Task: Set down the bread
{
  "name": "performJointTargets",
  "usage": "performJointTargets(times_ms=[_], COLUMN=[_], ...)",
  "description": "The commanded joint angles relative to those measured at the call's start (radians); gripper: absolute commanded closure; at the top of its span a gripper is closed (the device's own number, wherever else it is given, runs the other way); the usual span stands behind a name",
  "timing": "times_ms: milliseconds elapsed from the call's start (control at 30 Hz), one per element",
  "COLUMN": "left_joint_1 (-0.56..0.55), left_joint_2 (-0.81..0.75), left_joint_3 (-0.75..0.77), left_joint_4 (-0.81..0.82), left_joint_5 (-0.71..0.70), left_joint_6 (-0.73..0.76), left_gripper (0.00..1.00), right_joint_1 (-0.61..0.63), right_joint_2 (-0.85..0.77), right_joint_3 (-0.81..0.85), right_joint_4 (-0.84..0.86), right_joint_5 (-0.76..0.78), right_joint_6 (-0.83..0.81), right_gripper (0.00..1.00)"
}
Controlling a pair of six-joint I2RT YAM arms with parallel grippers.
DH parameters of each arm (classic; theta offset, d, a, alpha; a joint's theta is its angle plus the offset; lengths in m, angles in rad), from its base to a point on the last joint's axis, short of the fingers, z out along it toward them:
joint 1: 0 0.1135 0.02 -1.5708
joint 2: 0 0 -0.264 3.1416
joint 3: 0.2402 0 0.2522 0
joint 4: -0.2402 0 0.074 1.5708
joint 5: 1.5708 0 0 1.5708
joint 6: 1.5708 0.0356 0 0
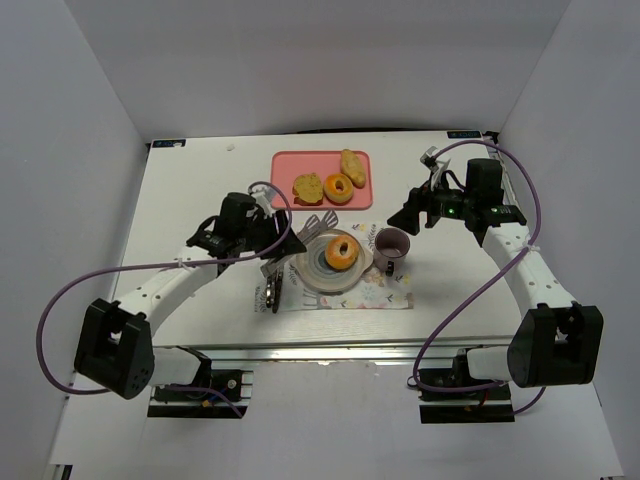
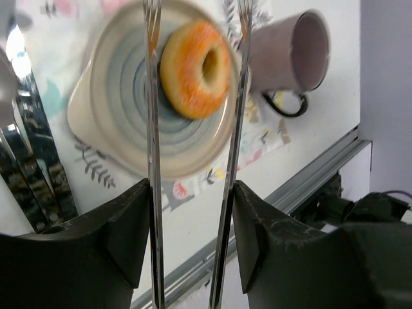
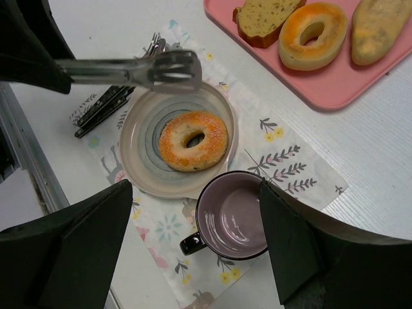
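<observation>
One orange-crusted bagel (image 3: 193, 140) lies flat in the middle of the ringed plate (image 3: 132, 151), touching nothing else, so the task's bread looks to be set where it belongs. Over the plate's far rim hang the tongs (image 3: 129, 71), their two metal arms spread with nothing between the tips. The left gripper (image 1: 283, 240) has its jaws closed partway against the outsides of those arms. That grip seems firm enough to carry the tool yet loose enough to let it spring open, which I judge is how the bagel is let go. The right gripper (image 1: 408, 222) hovers beyond the plate's right side, jaws wide and empty, apparently parked to leave the tongs room. A lilac mug (image 3: 232, 215) stands just right of the plate, both on a flowered paper mat (image 3: 290, 167), and dark cutlery (image 3: 103, 106) lies at the plate's left. Beyond the plate on the counter (image 1: 200, 190) sits a pink tray (image 3: 322, 96) with a bread slice (image 3: 264, 16), a second bagel (image 3: 313, 33) and a roll (image 3: 376, 29) — likely the supply. What remains, by my reading, is lifting the tongs clear of the plate without catching the bagel.
</observation>
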Motion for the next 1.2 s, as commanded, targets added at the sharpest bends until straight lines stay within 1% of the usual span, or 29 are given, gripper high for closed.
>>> performJointTargets(times_ms=[0,67,200,300,333,400,433,567,667,800,900,1033,1167], left_joint_1=[0.015,0.034,0.116,0.167,0.176,0.187,0.187,0.187,0.187,0.187,0.187,0.187,0.187], left_joint_2=[-0.024,-0.008,0.038,0.097,0.140,0.194,0.250,0.382,0.439,0.510,0.539,0.568,0.572], left_joint_3=[0.097,0.130,0.159,0.192,0.224,0.266,0.315,0.439,0.507,0.553,0.562,0.567,0.558], left_joint_4=[-0.028,-0.048,-0.042,-0.040,-0.039,-0.040,-0.048,-0.077,-0.093,-0.120,-0.111,-0.099,-0.077], left_joint_5=[-0.040,-0.057,-0.077,-0.115,-0.125,-0.135,-0.138,-0.148,-0.174,-0.217,-0.200,-0.116,-0.074], left_joint_6=[0.038,0.059,0.069,0.093,0.101,0.136,0.148,0.210,0.218,0.244,0.250,0.251,0.244], left_gripper=[0.40,0.40,0.41,0.41,0.41,0.41,0.41,0.42,0.42,0.42,0.42,0.42,0.43], right_joint_1=[-0.007,-0.007,-0.007,-0.007,-0.008,-0.007,-0.007,-0.007,-0.007,-0.010,-0.011,-0.014,-0.013], right_joint_2=[-0.016,-0.016,-0.018,-0.018,-0.018,-0.016,-0.015,-0.018,-0.024,-0.028,-0.025,-0.018,-0.013], right_joint_3=[0.004,0.005,0.001,-0.004,-0.005,-0.008,-0.008,-0.011,-0.018,-0.028,-0.030,-0.024,-0.022], right_joint_4=[0.016,0.017,0.025,0.028,0.032,0.035,0.036,0.037,0.039,0.042,0.043,0.043,0.045], right_joint_5=[-0.017,-0.020,-0.023,-0.023,-0.026,-0.027,-0.028,-0.026,-0.021,-0.015,-0.014,-0.015,-0.015], right_joint_6=[-0.006,-0.006,-0.005,-0.003,-0.002,0.003,0.003,0.001,0.001,0.001,0.001,0.005,0.006], right_gripper=[0.16,0.16,0.16,0.16,0.16,0.16,0.16,0.16,0.16,0.16,0.16,0.16,0.16])
